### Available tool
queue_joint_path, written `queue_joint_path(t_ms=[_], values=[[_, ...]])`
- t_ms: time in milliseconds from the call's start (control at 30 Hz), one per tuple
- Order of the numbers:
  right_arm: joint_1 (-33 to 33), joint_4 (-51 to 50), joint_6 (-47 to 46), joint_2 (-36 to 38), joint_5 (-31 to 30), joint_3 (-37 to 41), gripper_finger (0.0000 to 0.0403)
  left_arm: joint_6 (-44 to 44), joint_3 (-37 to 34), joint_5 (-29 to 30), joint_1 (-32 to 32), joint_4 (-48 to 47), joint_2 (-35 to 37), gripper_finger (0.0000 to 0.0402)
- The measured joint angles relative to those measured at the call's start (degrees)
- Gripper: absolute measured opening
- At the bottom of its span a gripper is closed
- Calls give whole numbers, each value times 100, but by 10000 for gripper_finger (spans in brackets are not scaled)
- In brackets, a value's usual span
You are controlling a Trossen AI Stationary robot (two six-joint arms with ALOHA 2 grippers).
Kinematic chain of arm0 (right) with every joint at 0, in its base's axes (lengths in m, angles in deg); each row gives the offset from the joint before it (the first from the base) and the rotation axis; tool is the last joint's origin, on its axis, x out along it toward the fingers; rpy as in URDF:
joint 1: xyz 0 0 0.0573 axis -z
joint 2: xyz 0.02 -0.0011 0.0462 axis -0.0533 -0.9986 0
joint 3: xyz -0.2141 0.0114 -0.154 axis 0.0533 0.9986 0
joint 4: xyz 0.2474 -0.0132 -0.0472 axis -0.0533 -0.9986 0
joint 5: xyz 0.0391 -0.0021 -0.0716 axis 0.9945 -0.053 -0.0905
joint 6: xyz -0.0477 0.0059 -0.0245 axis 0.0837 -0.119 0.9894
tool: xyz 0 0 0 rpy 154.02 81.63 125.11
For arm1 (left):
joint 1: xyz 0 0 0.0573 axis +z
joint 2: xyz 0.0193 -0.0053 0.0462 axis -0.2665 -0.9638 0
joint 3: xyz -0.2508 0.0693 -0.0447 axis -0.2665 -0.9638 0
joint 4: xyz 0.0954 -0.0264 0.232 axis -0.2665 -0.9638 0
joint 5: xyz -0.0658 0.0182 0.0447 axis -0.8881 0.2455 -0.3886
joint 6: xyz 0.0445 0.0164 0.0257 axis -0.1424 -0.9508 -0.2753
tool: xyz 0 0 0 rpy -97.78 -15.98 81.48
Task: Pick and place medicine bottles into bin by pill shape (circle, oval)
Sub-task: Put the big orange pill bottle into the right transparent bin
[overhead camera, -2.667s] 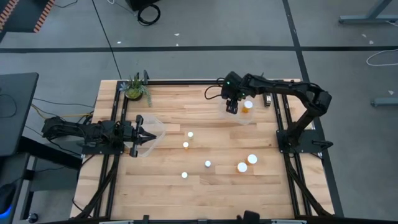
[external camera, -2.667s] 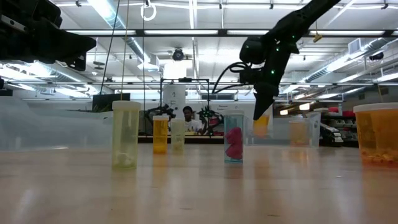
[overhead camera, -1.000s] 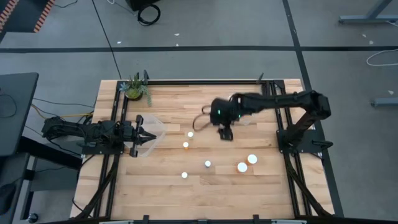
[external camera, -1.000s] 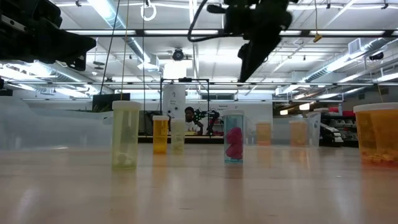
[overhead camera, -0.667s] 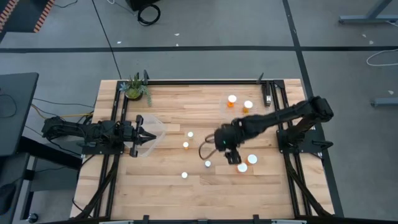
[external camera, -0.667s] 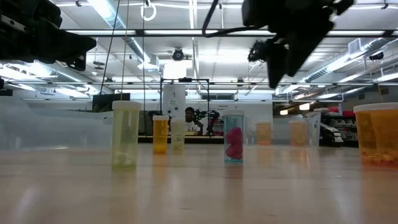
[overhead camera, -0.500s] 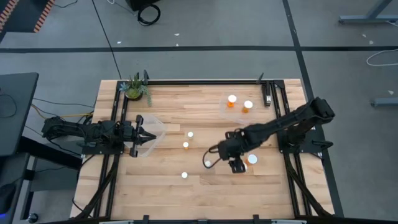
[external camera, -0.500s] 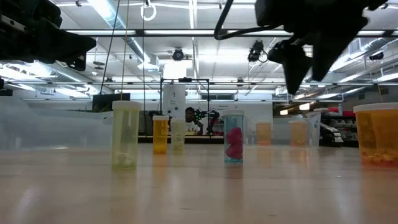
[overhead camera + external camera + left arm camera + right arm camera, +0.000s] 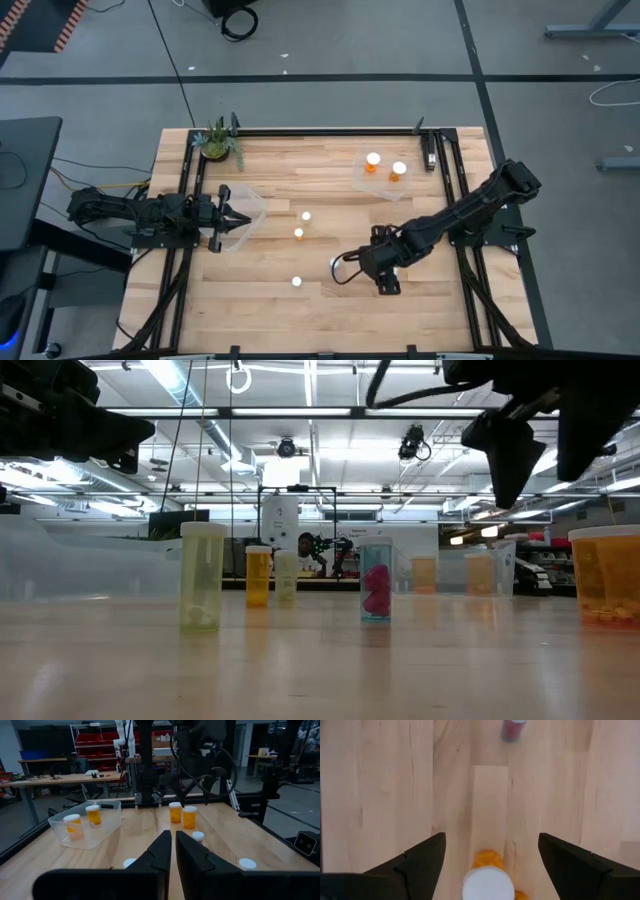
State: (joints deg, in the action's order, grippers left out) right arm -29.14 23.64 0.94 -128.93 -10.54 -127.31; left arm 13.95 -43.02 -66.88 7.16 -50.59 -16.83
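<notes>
Several medicine bottles stand upright on their bases on the wooden table (image 9: 250, 300). An orange bottle with a white cap (image 9: 487, 881) stands right below my right gripper (image 9: 491, 837), which is open, points steeply down and touches nothing. In the high view that gripper (image 9: 388, 284) hangs over the near right part and hides the bottles under it. Small white-capped bottles (image 9: 305, 215) (image 9: 298, 233) (image 9: 296, 281) stand mid-table. My left gripper (image 9: 238, 218) waits shut at the left edge, at a clear bin (image 9: 250, 205).
A second clear bin (image 9: 380, 172) at the far right holds two orange bottles (image 9: 372, 160) (image 9: 399, 168). A bottle with red pills (image 9: 376, 580) stands mid-table. A potted plant (image 9: 217, 142) sits at the far left corner. Black frame rails (image 9: 455, 190) run along both sides.
My right gripper has swung from the clear bin at the far right toward the near edge. It has stayed at about the same height, ending over the orange bottles at the near right. The orange bottle it held now stands in that bin.
</notes>
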Motion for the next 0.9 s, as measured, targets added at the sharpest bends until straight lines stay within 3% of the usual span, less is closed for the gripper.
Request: queue_joint_path(t_ms=[700,900], values=[[-186,30,70,-145,244,819,325,-1,0,0,-1,-4,-77,34],[-181,48,79,-145,298,842,294,-1,0,2,-1,-2,-76,26]])
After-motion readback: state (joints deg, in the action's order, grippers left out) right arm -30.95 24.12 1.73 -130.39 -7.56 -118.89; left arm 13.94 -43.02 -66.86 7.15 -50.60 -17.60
